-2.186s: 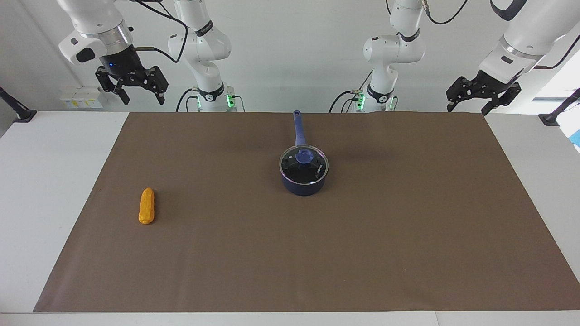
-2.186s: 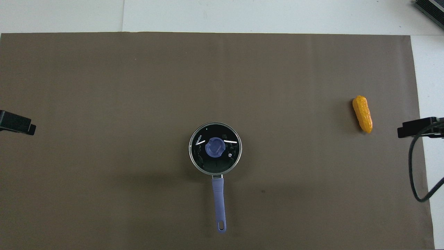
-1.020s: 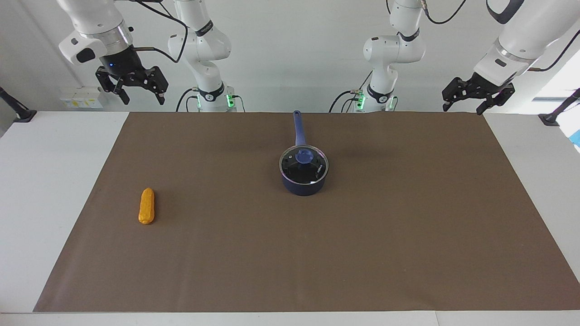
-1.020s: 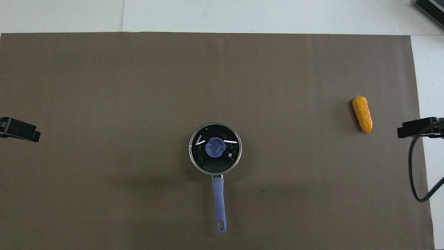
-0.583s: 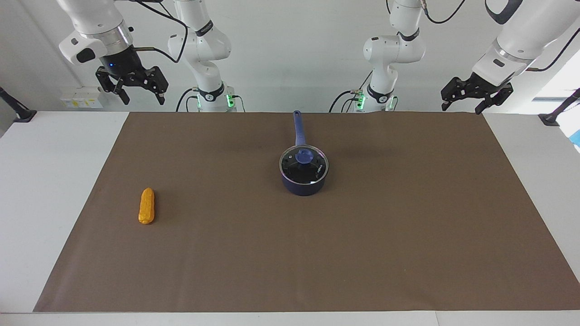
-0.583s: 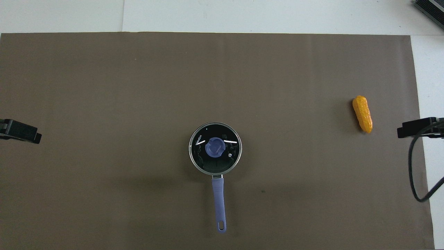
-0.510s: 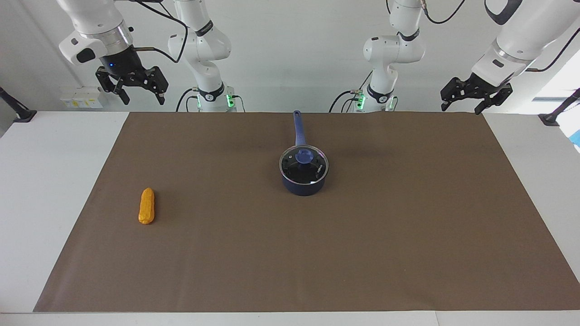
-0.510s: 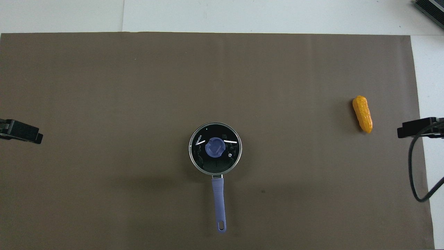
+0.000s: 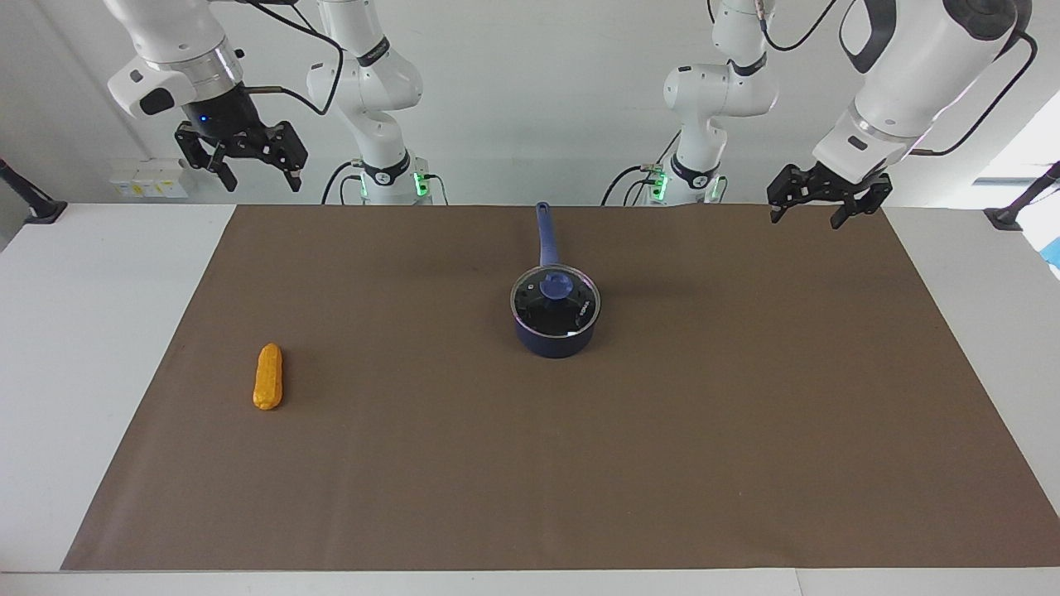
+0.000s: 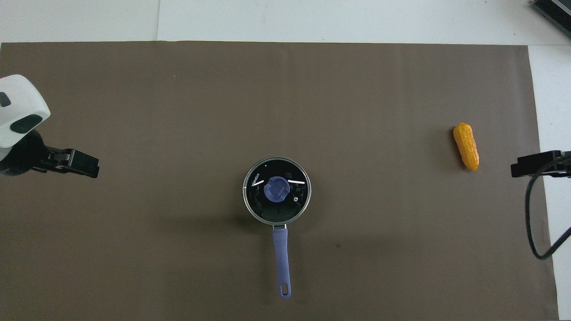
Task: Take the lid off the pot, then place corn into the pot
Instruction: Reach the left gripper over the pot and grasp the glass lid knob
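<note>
The pot stands in the middle of the brown mat, its long blue handle pointing toward the robots. The glass lid with its blue knob sits closed on the pot; it also shows in the overhead view. The corn lies on the mat toward the right arm's end, as the overhead view also shows. My left gripper is open and empty, up over the mat's edge at the left arm's end, well apart from the pot. My right gripper is open and empty, waiting high by its base.
The brown mat covers most of the white table. A black cable hangs from the right arm by the table's end, well clear of the corn.
My left gripper has come down and moved inward over the mat, toward the pot. The right arm, pot, lid and corn have not moved.
</note>
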